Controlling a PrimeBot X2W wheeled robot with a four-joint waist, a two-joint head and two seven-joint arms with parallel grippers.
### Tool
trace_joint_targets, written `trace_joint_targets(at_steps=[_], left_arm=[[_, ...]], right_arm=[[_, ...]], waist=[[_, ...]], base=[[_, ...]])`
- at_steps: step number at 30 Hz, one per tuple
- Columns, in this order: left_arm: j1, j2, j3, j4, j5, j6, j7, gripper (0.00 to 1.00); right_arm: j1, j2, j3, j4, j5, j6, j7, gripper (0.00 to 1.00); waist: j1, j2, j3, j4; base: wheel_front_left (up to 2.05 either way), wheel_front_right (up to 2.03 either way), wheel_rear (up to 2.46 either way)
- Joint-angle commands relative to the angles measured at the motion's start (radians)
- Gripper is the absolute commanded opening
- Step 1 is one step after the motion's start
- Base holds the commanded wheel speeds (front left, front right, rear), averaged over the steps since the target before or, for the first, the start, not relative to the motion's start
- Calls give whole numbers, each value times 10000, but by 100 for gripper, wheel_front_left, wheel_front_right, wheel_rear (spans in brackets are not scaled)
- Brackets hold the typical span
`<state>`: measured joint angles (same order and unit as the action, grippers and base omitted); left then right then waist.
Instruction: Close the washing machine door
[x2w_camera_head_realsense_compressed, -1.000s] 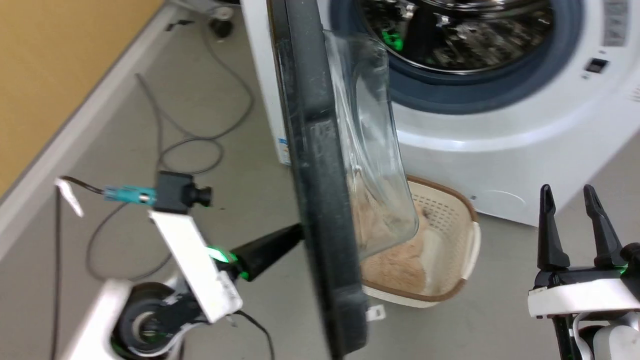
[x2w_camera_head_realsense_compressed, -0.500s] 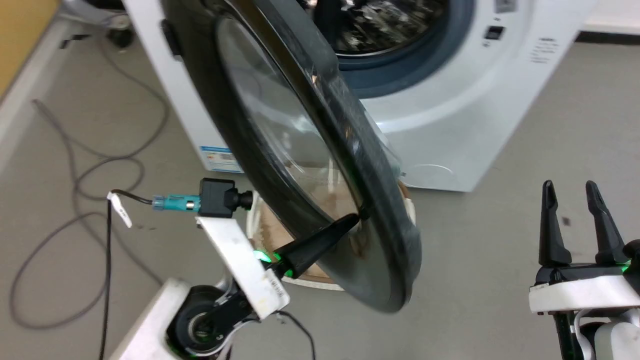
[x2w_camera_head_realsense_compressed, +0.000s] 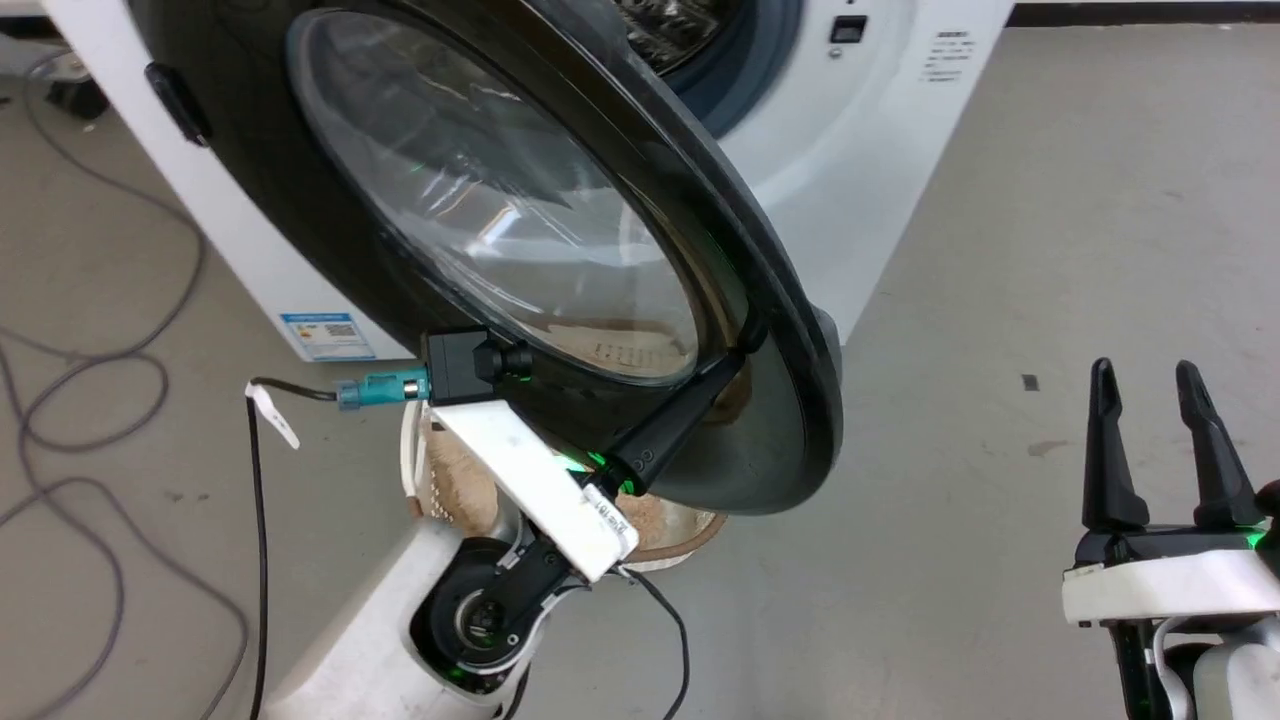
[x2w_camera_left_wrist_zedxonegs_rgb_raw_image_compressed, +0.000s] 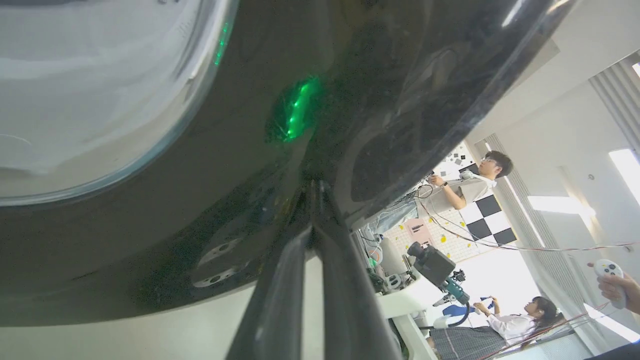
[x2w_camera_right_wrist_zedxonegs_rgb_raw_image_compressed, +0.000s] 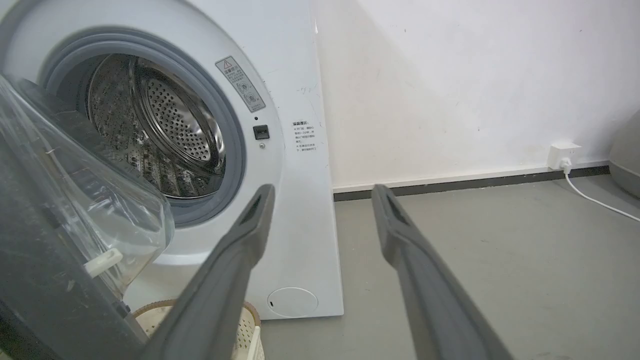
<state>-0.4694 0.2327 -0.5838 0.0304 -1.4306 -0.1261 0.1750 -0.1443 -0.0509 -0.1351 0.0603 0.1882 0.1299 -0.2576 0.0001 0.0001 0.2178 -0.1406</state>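
Door (x2w_camera_head_realsense_compressed: 500, 230) has swung toward the washer (x2w_camera_head_realsense_compressed: 830, 170) over the last second: it stood edge-on in the head view then, and now we see its outer face. The head camera has shifted as well, so we judge the swing by the door's angle to the washer front.

Far left: grey cables (x2w_camera_head_realsense_compressed: 60, 440) loop on the floor. Next, a blue sticker (x2w_camera_head_realsense_compressed: 325, 337) on the washer's white panel. Below it a cream basket (x2w_camera_head_realsense_compressed: 408, 455) sits on the floor, partly under the door.

Left gripper (x2w_camera_head_realsense_compressed: 738, 360): fingers pressed together with nothing between them, tip touching the door's black ring just beside the lower right of the window.

The door is hinged at the washer's left and stands partly open, its free edge out toward us. In the right wrist view we see its glass bowl (x2w_camera_right_wrist_zedxonegs_rgb_raw_image_compressed: 100, 200) standing off from the porthole, with the drum (x2w_camera_right_wrist_zedxonegs_rgb_raw_image_compressed: 165, 130) showing past it.

Right gripper (x2w_camera_head_realsense_compressed: 1143, 368), lower right: fingers apart, empty, well apart from the door.
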Motion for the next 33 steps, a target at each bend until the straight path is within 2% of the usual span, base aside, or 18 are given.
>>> trace_joint_targets(at_steps=[1,5,9,10,11,15,17,20,22,24,26,29,33], left_arm=[[-115,-4,-87,61,-55,-46,-201,0],[-106,144,-324,228,84,-46,-1039,0],[-39,436,-525,465,609,-46,-2304,1],[-18,550,-543,602,839,-46,-2696,40],[-22,679,-613,753,1180,-46,-3098,100],[-48,1020,-578,1681,3040,39,-4228,100],[-106,986,-136,2033,4404,627,-4346,100],[129,568,1225,1603,6691,1598,-4361,100],[452,392,1927,1123,8174,2096,-4363,100],[815,192,2525,647,9272,2416,-4364,100],[1174,-42,3088,213,9946,2561,-4365,100],[1641,-191,3764,-339,10776,2525,-4365,100],[2364,-487,4670,-829,11302,2508,-4366,100]], right_arm=[[-134,7,-25,6,46,8,-42,100],[-59,7,-103,33,173,8,-42,100],[-12,7,-236,180,482,8,-42,100],[7,7,-273,211,524,8,-42,100],[25,7,-311,223,542,8,-42,100],[100,7,-507,135,481,8,-42,100],[100,7,-660,-8,517,8,-42,100],[39,7,-783,-254,597,8,-42,100],[-47,7,-813,-470,528,8,-42,100],[-163,7,-814,-696,454,8,-42,100],[-311,7,-826,-912,367,8,-42,100],[-602,7,-843,-1290,364,8,-42,100],[-1040,7,-765,-1747,592,8,-42,100]], waist=[[-1,-1,-52,-43],[-1,-1,-232,-1],[-1,-1,-499,124],[-1,-1,-583,170],[-1,-1,-663,218],[-1,-1,-946,433],[-1,-1,-1038,555],[-1,-1,-1125,719],[-1,-1,-1175,817],[-1,-1,-1225,912],[-1,-1,-1267,1011],[-1,-1,-1333,1180],[-1,-1,-1430,1382]], base=[[0,0,0],[0,0,0],[0,0,0],[0,0,0],[0,0,0],[0,0,0],[0,0,0],[0,0,0],[0,0,0],[0,0,0],[0,0,0],[0,0,0],[0,0,0]])
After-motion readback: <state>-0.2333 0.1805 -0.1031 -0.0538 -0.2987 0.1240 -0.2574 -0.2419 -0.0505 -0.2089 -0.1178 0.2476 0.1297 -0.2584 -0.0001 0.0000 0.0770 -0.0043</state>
